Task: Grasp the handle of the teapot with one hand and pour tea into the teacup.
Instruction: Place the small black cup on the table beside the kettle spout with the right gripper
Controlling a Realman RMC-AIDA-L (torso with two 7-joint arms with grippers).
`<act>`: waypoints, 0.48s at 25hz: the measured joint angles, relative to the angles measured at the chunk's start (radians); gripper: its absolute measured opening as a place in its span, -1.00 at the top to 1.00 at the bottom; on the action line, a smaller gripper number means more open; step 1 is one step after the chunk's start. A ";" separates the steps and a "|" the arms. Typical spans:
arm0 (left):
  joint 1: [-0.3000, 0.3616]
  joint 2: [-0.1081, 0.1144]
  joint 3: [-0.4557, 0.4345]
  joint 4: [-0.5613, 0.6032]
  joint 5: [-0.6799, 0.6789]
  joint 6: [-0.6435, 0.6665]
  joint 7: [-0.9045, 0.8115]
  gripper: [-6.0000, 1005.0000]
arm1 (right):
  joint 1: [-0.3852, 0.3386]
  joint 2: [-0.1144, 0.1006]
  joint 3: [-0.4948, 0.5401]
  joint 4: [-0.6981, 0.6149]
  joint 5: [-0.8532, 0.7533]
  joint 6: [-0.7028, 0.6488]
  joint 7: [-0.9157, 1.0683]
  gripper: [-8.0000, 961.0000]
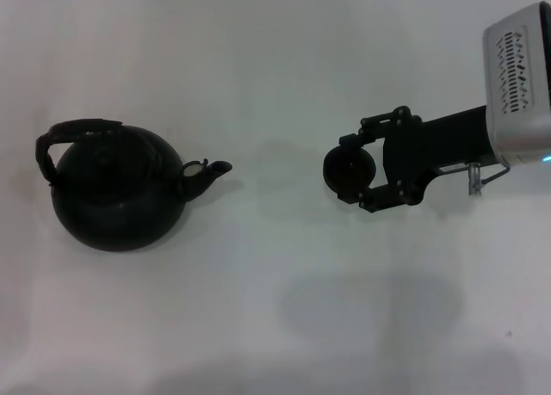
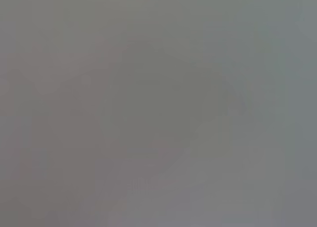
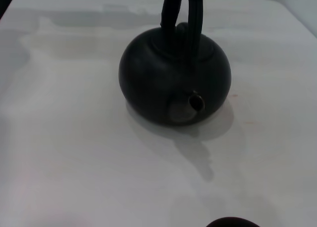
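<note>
The teapot (image 1: 116,193) is large, round and black and stands on the white table at the left. Its spout (image 1: 215,169) points right, and its arched handle (image 1: 73,132) leans toward the far left. My right gripper (image 1: 344,169) reaches in from the right and is shut on the small black teacup (image 1: 351,173), well to the right of the spout. The right wrist view shows the teapot (image 3: 173,78) spout-on, its handle (image 3: 184,19) upright, and the teacup's rim (image 3: 232,222) at the picture's edge. The left gripper is out of view.
The white table (image 1: 258,309) lies around both things. A soft shadow (image 1: 370,305) falls on it below the right gripper. The right arm's white housing (image 1: 516,77) is at the far right. The left wrist view shows only blank grey.
</note>
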 joint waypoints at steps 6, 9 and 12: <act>0.000 -0.001 0.000 0.000 0.000 0.000 0.000 -0.46 | 0.002 0.000 -0.022 0.048 0.010 -0.037 0.001 -0.57; 0.000 -0.001 0.000 0.001 0.000 -0.004 0.000 -0.46 | 0.002 0.001 -0.049 0.056 0.016 -0.056 0.003 -0.58; 0.000 -0.001 0.000 0.001 0.000 -0.007 0.000 -0.46 | 0.002 0.001 -0.101 0.059 0.018 -0.096 0.016 -0.58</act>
